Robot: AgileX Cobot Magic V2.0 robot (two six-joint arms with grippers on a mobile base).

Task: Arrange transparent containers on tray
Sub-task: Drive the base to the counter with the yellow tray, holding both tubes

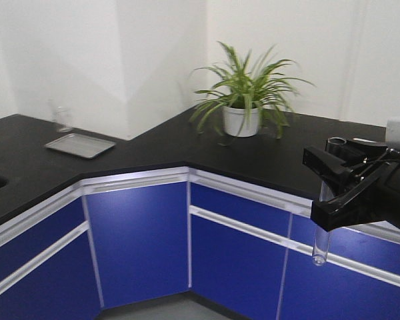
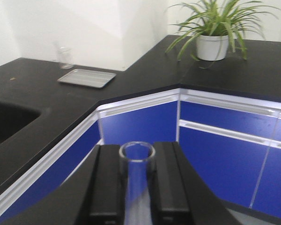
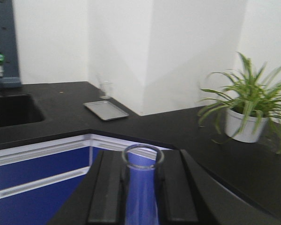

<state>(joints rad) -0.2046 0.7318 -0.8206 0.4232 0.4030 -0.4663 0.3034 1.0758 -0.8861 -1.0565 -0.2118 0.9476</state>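
Note:
Each gripper holds one clear glass test tube. In the left wrist view, my left gripper [image 2: 136, 151] is shut on a tube [image 2: 137, 190] whose open rim sits between the black fingers. In the right wrist view, my right gripper [image 3: 142, 155] is likewise shut on a tube [image 3: 141, 194]. The front view shows the right gripper [image 1: 333, 179] at the right edge with its tube [image 1: 320, 235] hanging upright, round bottom down, in front of the blue cabinets. The left gripper is outside the front view. The yellow tray is out of view in every frame.
A black L-shaped countertop [image 1: 160, 150] runs over blue cabinets [image 1: 137, 240]. On it lie a small grey metal tray [image 1: 80, 145] and a clear beaker [image 1: 62, 119] near the wall corner. A potted plant [image 1: 243, 100] stands at the back right. A sink [image 2: 9, 122] sits at the left.

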